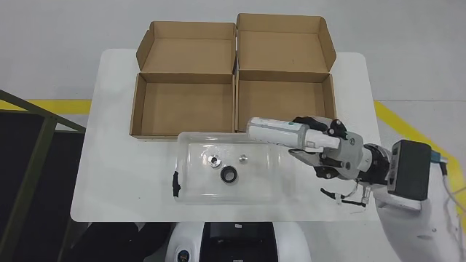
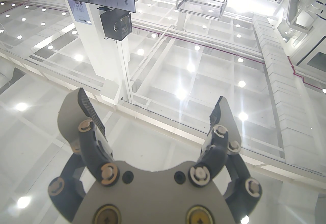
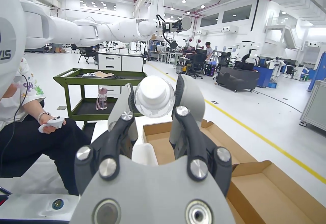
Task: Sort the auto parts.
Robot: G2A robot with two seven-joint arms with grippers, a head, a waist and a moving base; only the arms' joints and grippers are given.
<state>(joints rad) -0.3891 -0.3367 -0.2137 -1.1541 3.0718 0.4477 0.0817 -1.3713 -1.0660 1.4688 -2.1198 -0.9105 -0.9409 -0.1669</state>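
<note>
My right gripper (image 1: 325, 140) (image 3: 155, 85) is shut on a white cylindrical part in a clear wrap (image 1: 280, 131) (image 3: 154, 97). It holds the part level, above the far right edge of the clear plastic tray (image 1: 191, 193). In the tray lie a metal ring (image 1: 212, 161), a black ring (image 1: 229, 176) and a small metal piece (image 1: 244, 157). Beyond the tray stand two open cardboard boxes, the left box (image 1: 182, 109) and the right box (image 1: 284, 103), both bare inside. My left gripper (image 2: 151, 97) is open, holds nothing and points up at the ceiling.
The tray and boxes sit on a white table (image 1: 116, 175), with bare surface to the left and right. A black clip (image 1: 175, 183) sticks out at the tray's left edge. A green cart (image 3: 102, 74) stands off the table.
</note>
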